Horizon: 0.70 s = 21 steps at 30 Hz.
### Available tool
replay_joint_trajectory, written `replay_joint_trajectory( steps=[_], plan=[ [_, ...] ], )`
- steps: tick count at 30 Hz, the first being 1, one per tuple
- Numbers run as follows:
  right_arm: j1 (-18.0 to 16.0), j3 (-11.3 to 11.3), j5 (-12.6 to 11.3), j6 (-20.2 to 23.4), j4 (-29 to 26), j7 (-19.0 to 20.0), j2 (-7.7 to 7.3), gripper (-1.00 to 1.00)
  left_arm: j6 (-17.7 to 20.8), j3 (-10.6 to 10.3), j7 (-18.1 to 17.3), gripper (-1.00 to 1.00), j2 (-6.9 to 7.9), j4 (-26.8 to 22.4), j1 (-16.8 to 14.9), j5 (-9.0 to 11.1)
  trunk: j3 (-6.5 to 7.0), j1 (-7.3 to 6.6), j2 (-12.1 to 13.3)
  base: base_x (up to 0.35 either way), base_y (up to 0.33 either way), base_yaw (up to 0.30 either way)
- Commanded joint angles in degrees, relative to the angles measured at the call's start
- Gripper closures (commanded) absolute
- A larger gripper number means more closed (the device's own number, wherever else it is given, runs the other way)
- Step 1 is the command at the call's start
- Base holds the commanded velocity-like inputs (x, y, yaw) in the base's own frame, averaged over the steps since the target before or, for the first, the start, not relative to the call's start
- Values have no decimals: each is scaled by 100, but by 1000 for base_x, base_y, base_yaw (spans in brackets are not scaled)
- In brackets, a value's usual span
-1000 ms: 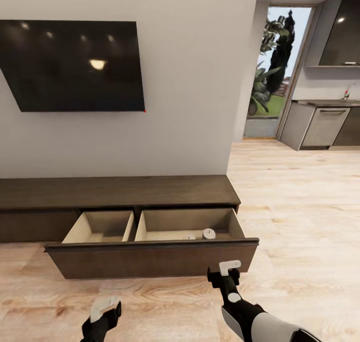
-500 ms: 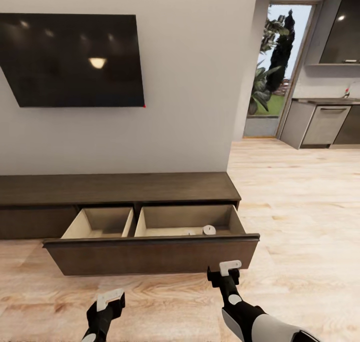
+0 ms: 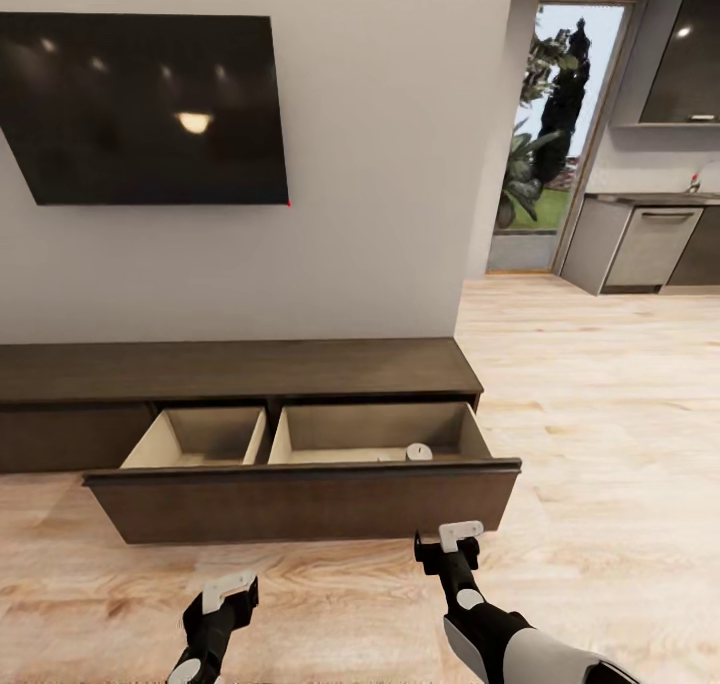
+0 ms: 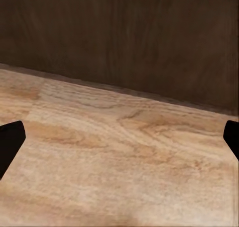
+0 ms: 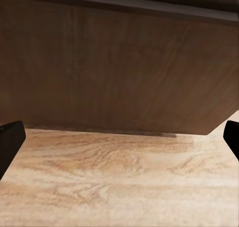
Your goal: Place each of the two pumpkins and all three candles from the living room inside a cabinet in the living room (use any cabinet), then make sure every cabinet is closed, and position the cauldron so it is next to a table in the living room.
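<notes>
Long dark-brown wooden cabinet (image 3: pixel 240 369) drawer (image 3: pixel 300 504) gapes — both pincers, left (image 3: pixel 228 594) and right (image 3: pixel 458 536), spread wide, empty; next, shove it closed.

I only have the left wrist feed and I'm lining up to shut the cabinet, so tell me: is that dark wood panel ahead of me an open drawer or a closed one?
Observer: Open. In the head view the drawer front stands pulled out from the cabinet, with both beige compartments exposed.
Operator: Anything inside it?
Observer: A small pale round object sits near the front of the right compartment. It is too small to say whether it is a candle.
Operator: Where's my other arm?
Observer: The right gripper is open, low in front of the drawer front near its right end, not touching it.
</notes>
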Motion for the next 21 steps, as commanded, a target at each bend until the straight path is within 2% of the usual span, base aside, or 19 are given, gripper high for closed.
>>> replay_joint_trajectory(
  steps=[1,4,9,21],
  plan=[
    [-4,48,-36,-12,2,-26,1,-100,-13,-13,2,-100,-5,-23,-5,38,-24,22,-44,0,0,0],
    [-4,43,-51,-12,2,-26,-1,-100,4,-194,3,-100,-41,-126,-17,-29,-77,87,-164,0,0,0],
    [-4,41,-81,-19,2,-26,3,-100,19,-362,17,-100,-98,-345,-87,-436,-167,197,-364,0,0,0],
    [-4,41,-86,-19,2,-26,3,-100,27,-393,2,-100,-146,-430,-101,-537,-383,461,-846,0,0,0]
  ],
)
